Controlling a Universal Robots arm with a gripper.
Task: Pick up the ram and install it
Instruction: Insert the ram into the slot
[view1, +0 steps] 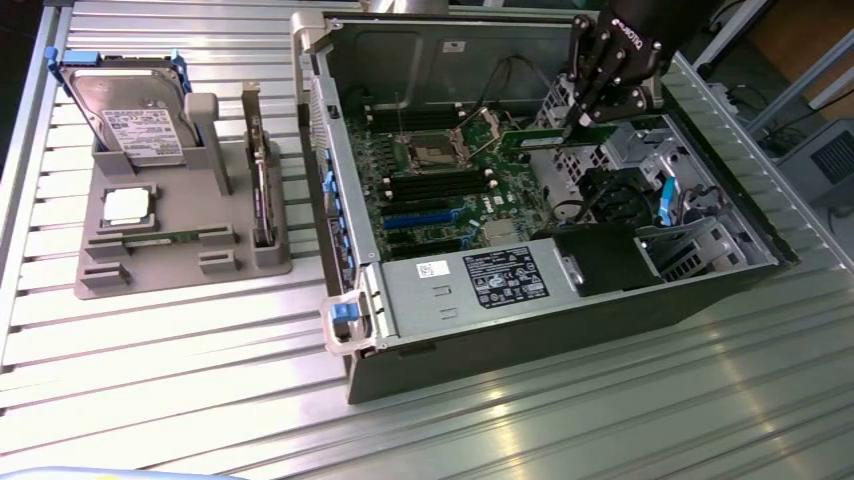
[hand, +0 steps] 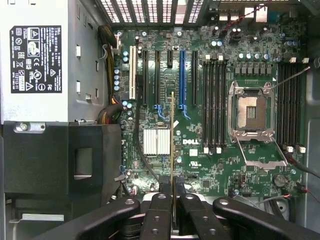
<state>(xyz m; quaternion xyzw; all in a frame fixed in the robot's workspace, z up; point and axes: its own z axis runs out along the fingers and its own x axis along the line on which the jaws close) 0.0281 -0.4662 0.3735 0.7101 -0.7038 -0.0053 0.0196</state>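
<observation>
Looks like the carry-to-slot stage. The jaws are nearly closed, pinching the ram (hand: 173, 140) on edge above the motherboard (hand: 200, 165) inside the open case (view1: 534, 330). Seating it probably needs that edge lined up with a memory slot (hand: 214, 100). The arm (view1: 621, 60) reaches straight down into the case.

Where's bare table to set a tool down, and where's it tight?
Free: table along the exterior view's bottom, bordered by the gray fixture and computer case. Tight: strip between fixture and case; inside the case, where the gripper holds the ram over the motherboard.
</observation>
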